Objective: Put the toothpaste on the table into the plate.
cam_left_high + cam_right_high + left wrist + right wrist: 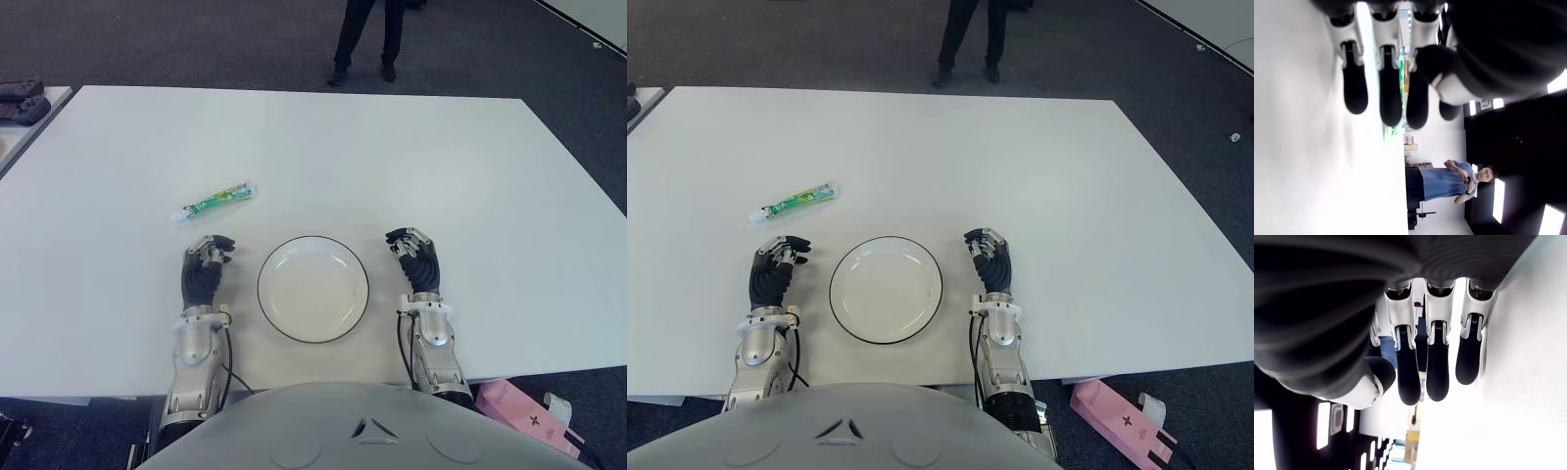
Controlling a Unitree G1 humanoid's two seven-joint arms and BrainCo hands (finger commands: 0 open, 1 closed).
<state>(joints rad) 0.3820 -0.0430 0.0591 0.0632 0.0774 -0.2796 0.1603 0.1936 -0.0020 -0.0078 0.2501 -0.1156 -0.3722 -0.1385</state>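
Nothing done yet, judging by the layout: toothpaste [214, 201] lying flat on the white tabletop [470, 166], outside the plate [313, 289], up and to the left of it and clearly apart from its rim. Plate bare, dark-rimmed, centred near the front edge between the two hands. Left hand [203, 269] just left of the plate, fingers half curled and holding nothing, as its wrist view confirms with dark fingertips [1391, 93] hanging free over the surface; a sliver of green packaging visible beyond them. Toothpaste just ahead of this hand, near but not touching. Right hand [415, 258] showing on the plate's right side, likewise relaxed and empty, fingers [1437, 367] half curled in its own wrist view. A person's legs [367, 39] standing beyond the far edge; a pink box [529, 411] on the floor at lower right. Whole task remaining: reach, grasp, lift, carry over the rim, release. Likely a left-hand job, given the short reach.
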